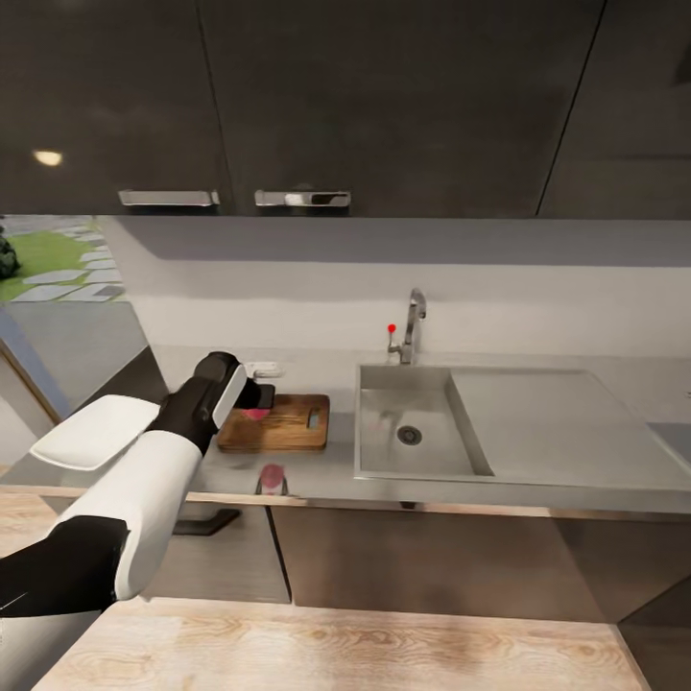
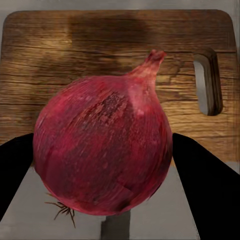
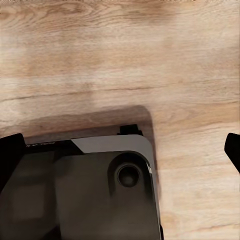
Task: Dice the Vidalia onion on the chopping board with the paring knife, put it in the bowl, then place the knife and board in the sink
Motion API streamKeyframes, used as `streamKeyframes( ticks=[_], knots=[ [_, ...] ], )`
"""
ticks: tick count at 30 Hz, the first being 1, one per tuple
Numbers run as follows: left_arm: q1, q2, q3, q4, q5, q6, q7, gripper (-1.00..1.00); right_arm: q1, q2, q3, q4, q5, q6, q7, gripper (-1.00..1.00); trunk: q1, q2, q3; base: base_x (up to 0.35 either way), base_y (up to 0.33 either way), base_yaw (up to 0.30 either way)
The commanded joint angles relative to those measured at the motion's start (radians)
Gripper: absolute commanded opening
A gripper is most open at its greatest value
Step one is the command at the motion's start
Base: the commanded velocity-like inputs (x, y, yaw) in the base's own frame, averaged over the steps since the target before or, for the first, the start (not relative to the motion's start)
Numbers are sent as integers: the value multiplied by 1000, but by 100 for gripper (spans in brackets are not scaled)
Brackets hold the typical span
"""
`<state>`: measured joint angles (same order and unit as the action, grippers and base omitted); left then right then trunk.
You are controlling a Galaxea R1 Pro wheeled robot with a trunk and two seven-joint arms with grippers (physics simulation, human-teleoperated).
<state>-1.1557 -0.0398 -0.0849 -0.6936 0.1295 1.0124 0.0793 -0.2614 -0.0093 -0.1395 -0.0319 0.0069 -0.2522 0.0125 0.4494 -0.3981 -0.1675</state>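
Above the grey counter (image 1: 336,475), the left hand (image 1: 257,403) pinches the onion (image 2: 102,150), dark red with dry skin, thin roots and a pointed tip, over the brown chopping board (image 1: 286,429). Further right is the steel sink (image 1: 408,422). The right hand (image 3: 120,150) is spread above wooden floor (image 3: 150,55).

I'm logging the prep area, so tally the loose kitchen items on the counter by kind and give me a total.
Onion, held by the left end effector: 1
Chopping board: 1
Total: 2
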Motion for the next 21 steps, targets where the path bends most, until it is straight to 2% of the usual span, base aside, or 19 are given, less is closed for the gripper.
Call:
streamKeyframes(
  ticks=[1,8,16,21],
  knots=[
    [-1,-1,-3,1,9,3,8,-100,-1,0,-6,1,1,-4,1,100,1,-2,-2,80,-78,0],
    [-1,-3,-3,4,9,3,8,-100,-1,0,-6,1,1,-4,1,100,1,-2,-2,138,-111,0],
    [-1,-1,-2,19,9,2,8,-100,-1,0,-5,1,1,-4,1,100,1,-2,-2,192,-16,0],
    [-1,7,-1,49,8,-1,8,-100,-1,0,-5,1,1,-4,1,100,1,-2,-2,59,-1,0]
  ],
)
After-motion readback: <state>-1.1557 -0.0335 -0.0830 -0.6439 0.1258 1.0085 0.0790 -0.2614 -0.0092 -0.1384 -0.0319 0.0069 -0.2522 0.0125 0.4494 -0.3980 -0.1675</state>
